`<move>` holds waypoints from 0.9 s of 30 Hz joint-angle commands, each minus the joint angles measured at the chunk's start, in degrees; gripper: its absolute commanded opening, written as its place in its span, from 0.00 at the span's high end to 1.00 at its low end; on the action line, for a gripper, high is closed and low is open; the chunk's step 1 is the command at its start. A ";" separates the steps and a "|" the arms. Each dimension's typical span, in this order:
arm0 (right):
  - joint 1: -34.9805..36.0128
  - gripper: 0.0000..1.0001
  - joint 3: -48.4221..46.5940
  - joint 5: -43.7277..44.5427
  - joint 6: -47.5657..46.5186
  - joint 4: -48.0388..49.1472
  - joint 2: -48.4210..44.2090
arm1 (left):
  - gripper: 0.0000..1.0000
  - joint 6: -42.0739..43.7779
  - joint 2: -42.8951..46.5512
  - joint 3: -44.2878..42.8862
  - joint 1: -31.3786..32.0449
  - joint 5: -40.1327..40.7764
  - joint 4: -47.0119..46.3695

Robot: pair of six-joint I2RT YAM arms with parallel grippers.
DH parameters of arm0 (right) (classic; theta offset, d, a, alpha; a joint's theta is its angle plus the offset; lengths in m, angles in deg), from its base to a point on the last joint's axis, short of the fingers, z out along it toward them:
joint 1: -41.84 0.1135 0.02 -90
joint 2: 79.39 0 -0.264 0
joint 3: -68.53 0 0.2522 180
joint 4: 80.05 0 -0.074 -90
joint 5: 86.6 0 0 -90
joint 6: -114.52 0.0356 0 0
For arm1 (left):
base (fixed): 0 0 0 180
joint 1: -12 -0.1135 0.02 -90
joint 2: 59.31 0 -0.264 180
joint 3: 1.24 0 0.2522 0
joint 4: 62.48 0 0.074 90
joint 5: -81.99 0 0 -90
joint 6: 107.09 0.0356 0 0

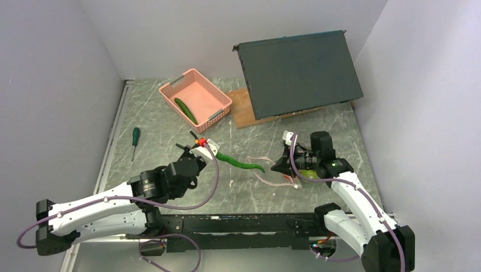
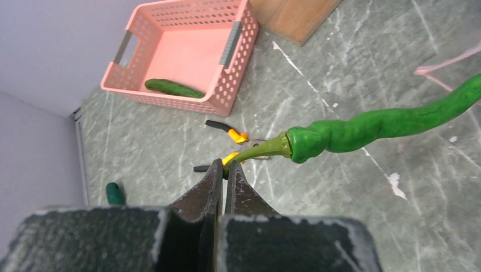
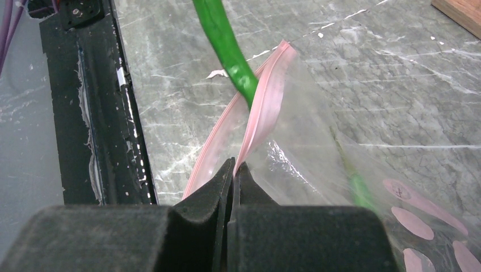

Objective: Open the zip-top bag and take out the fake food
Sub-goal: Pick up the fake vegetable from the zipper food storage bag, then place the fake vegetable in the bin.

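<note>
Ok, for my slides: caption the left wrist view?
Left gripper shut on the green pepper by its stem; a cucumber lies in the pink basket.

Even, diffuse white light fills all three views, and the shadows are faint and soft-edged. Just ahead of the right gripper [image 3: 232, 167], the zip-top bag [image 3: 295, 164] throws small white glints off its crinkles. Each gripper's dark body, closest to its wrist lens, is blurred. Beyond the left gripper [image 2: 225, 170], the long green pepper [image 2: 363, 127] is sharp, with a mild sheen.
</note>
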 commanded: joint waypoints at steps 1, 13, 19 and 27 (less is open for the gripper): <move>-0.43 1.00 -1.15 -0.51 -0.82 0.95 -0.23 | 1.00 9.09 2.70 -3.06 -4.14 -3.55 -0.08; -0.44 1.00 -1.22 -0.76 -0.86 0.80 -0.12 | 1.00 23.63 4.53 -8.78 -19.56 -13.95 -0.64; -0.45 1.00 -1.24 -0.82 -0.85 0.74 -0.24 | 1.00 29.19 2.02 -9.38 -26.51 -11.29 -6.42; -0.45 1.00 -1.31 -0.95 -0.94 0.62 -0.40 | 1.00 29.74 -3.56 -12.63 -36.14 -16.29 -11.64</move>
